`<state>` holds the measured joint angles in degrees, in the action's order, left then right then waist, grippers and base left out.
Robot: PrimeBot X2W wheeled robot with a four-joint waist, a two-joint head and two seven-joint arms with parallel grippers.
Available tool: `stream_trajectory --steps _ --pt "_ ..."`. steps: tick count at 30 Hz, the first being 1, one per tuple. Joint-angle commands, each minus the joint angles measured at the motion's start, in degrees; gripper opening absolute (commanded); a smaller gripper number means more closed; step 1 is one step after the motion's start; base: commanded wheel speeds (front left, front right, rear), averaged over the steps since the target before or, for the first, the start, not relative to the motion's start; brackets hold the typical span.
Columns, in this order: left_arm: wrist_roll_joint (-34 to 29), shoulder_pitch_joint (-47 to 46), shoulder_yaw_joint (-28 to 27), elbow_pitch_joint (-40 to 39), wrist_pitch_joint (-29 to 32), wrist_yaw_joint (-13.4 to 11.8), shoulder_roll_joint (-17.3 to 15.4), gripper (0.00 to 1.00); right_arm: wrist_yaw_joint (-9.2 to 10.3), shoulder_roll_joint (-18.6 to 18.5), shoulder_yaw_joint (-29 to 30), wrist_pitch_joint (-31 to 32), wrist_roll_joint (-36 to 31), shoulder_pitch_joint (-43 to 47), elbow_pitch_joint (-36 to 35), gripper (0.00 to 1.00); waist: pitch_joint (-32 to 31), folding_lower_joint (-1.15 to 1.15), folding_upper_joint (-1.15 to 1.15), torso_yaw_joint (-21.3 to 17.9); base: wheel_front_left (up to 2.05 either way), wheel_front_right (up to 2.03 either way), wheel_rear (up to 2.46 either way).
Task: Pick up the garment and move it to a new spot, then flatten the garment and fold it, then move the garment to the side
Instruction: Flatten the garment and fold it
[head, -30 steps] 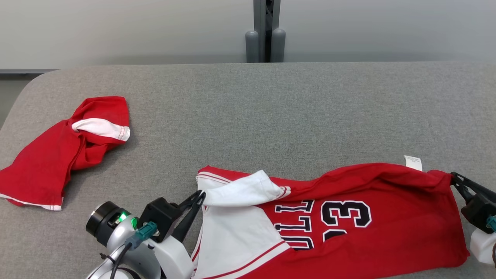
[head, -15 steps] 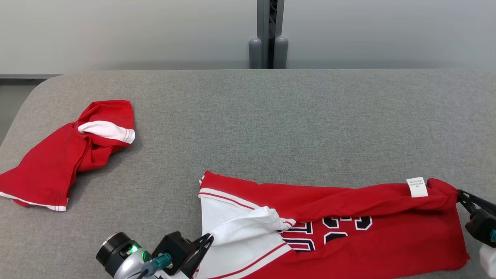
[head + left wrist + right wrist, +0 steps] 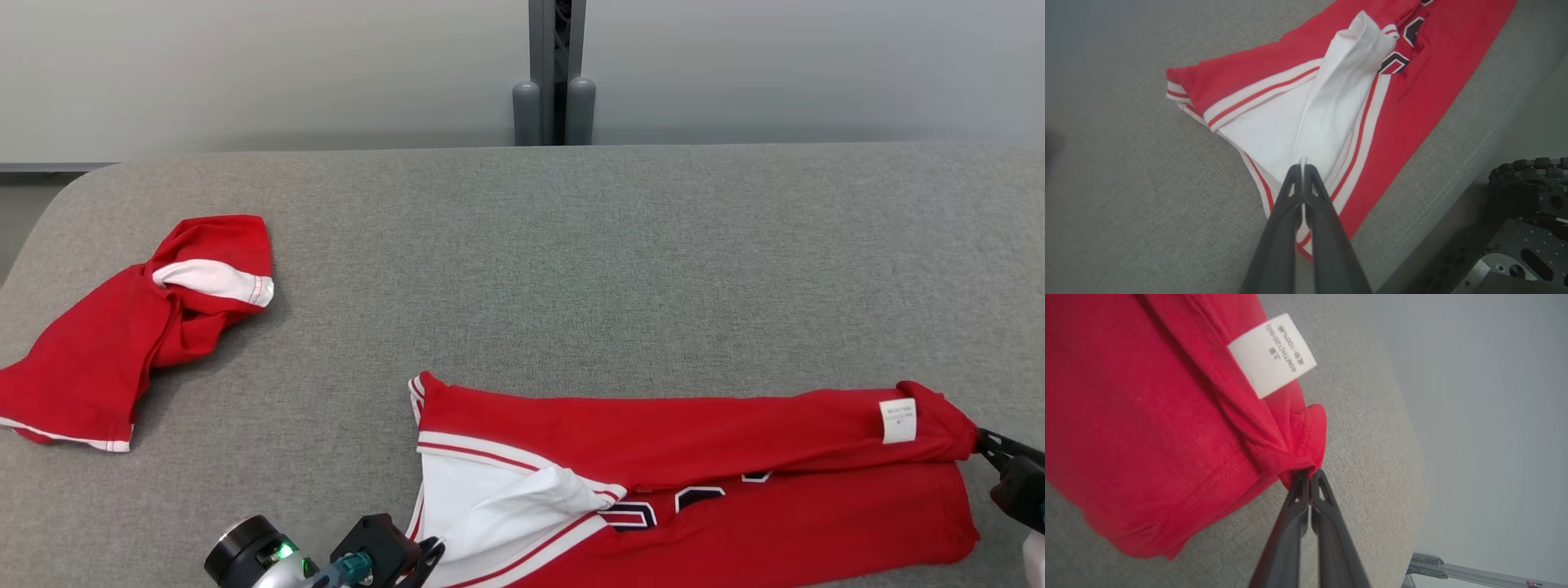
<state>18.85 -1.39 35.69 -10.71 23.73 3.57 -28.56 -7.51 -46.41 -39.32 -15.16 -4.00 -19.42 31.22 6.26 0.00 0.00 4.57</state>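
The garment [image 3: 694,482] is a red jersey with white panels and dark numerals, lying along the near edge of the grey table. Its far half is folded toward me over the numerals, with a white care label [image 3: 897,420] on top at the right. My left gripper [image 3: 433,551] is shut on the white sleeve fabric [image 3: 1327,122] at the jersey's left end [image 3: 1302,165]. My right gripper [image 3: 980,437] is shut on a bunched red corner [image 3: 1298,457] at the right end [image 3: 1308,473].
A second red and white garment [image 3: 131,335] lies crumpled at the table's far left. The grey table [image 3: 571,269] stretches bare beyond the jersey to a pale wall and a grey post [image 3: 553,73]. The robot's dark base [image 3: 1527,220] sits below the table's near edge.
Both grippers have pulled the jersey's far edge toward me, folding the red half down over the numerals. The camera has shifted slightly.
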Motion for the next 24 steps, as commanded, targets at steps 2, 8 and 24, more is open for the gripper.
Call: stream_trajectory --steps 2,8,24 --pt "0.54 0.63 0.44 -0.14 0.53 0.45 -0.44 0.0 0.03 0.08 -1.15 -0.1 1.7 -0.68 1.6 0.33 0.01 0.0 0.0 -0.1 0.0 0.0 0.0" --pt "1.4 0.94 1.51 0.65 3.08 0.5 -0.7 0.5 0.03 -0.21 -3.6 -0.1 5.29 -1.65 2.6 1.0 -0.14 0.0 0.0 -0.47 0.0 0.0 0.0" --pt "3.85 -5.14 -7.77 -0.37 -4.33 -7.03 3.75 1.0 0.02 -1.19 8.38 0.37 18.34 -4.6 1.89 1.0 -1.56 0.0 0.0 -2.75 0.0 0.0 0.0"
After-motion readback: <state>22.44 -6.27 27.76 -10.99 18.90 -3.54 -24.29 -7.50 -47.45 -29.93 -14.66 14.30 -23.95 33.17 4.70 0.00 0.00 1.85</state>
